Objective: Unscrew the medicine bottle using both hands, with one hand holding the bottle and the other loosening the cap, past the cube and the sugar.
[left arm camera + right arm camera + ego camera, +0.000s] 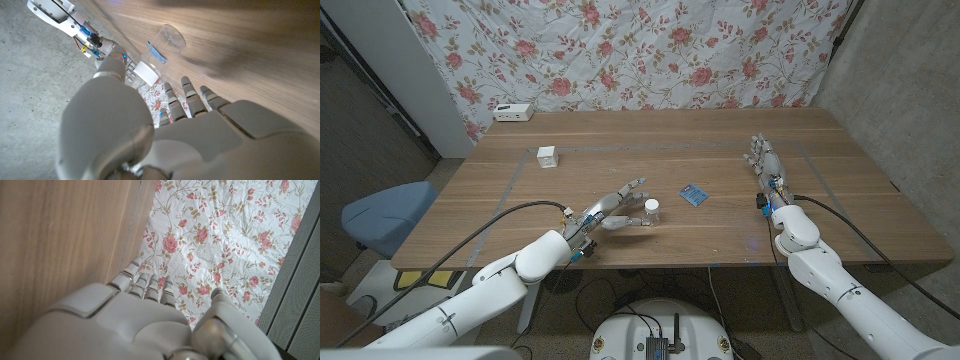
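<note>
The medicine bottle (651,210), small and clear with a white cap, stands upright near the table's front middle. My left hand (615,207) is just to its left, fingers spread toward it and holding nothing; I cannot tell if a fingertip touches it. In the left wrist view the bottle (159,52) stands just beyond the fingers of my left hand (200,135). A blue sugar packet (694,194) lies right of the bottle. The white cube (548,156) sits further back on the left. My right hand (765,162) stretches out with straight fingers at the right, far from the bottle and holding nothing.
A white box (513,112) sits at the table's back left corner. A floral cloth (225,240) hangs behind the table (650,150). A blue chair (385,215) stands left of the table. Cables trail along both arms.
</note>
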Available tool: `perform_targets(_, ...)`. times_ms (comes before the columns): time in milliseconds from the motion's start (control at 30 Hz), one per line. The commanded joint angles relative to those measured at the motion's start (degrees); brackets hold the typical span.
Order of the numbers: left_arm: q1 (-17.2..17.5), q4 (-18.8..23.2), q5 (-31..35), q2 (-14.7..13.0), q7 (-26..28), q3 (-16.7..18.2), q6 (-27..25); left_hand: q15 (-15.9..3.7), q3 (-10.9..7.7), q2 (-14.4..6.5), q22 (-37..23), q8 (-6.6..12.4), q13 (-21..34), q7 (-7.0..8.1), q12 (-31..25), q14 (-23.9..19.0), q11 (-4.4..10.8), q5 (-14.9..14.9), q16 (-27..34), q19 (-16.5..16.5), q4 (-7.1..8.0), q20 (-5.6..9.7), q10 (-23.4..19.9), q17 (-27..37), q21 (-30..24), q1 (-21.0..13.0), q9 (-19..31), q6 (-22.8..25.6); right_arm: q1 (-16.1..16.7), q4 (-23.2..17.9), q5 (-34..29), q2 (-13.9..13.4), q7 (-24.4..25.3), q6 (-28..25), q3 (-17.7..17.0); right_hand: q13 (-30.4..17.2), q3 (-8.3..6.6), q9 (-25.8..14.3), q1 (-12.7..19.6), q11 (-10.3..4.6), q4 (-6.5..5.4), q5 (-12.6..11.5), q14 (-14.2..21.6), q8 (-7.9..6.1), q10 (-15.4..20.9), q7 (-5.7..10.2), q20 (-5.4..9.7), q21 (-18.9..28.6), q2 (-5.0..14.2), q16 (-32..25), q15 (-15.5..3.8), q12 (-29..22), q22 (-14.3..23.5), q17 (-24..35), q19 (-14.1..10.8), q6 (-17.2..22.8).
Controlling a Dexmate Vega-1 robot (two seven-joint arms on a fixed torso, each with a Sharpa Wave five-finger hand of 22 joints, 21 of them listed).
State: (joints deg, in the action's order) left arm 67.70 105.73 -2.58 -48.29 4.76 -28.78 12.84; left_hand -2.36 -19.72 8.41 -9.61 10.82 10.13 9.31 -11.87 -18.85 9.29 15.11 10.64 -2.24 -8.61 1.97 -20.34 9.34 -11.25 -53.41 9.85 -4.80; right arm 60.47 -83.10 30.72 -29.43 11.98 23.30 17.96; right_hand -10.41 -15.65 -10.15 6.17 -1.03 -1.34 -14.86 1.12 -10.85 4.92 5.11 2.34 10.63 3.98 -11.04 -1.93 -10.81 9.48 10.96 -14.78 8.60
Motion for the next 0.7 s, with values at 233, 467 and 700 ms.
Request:
perform_targets(233,-1.5,-1.4,2.3,1.1,0.0,-1.5,-0.4,-9.58,0.21,-0.6,-0.1,0.29,0.1,0.04,-0.5,-1.4,0.05,0.4,-0.1,-0.7,-0.16,1.18,-1.8,0.0,0.1,-1.4,0.1,0.9,0.8,0.9,0.4,0.6,-0.3,1.7,-0.3,-0.2,-0.17,-0.2,-0.1,-0.18,0.39,-0.4,0.3,-0.04,0.3,0.32,1.47,0.1,-0.01,-0.3,-0.30,-0.2,0.1,0.1,-0.3,0.4)
perform_targets(467,-1.9,-1.8,3.0,1.5,0.1,-2.0,-0.8,-9.66,0.23,-1.0,-0.1,0.31,0.1,-0.16,-0.6,-2.1,0.25,0.5,-0.1,-1.1,-0.21,1.64,-2.9,0.0,0.0,-2.0,0.1,1.3,0.6,1.5,0.5,0.8,-0.7,2.1,-0.3,-0.2,-0.16,-0.2,-0.1,-0.14,0.41,-0.4,0.3,-0.03,0.4,0.34,1.45,0.1,0.01,-0.3,-0.32,-0.2,0.1,0.1,-0.3,0.4)
perform_targets(700,-2.4,-2.0,3.4,1.8,0.3,-2.4,-1.2,-9.59,0.34,-1.3,-0.1,0.32,0.0,-0.88,-0.7,-3.0,0.18,0.4,-0.1,-1.7,-0.23,2.13,-4.0,0.0,-0.1,-2.7,0.1,1.8,0.6,1.9,0.7,0.9,-0.9,2.4,-0.4,-0.2,-0.14,-0.2,-0.2,-0.04,0.42,-0.4,0.4,-0.02,0.4,0.33,1.45,0.1,0.01,-0.3,-0.28,-0.2,0.1,0.1,-0.3,0.4)
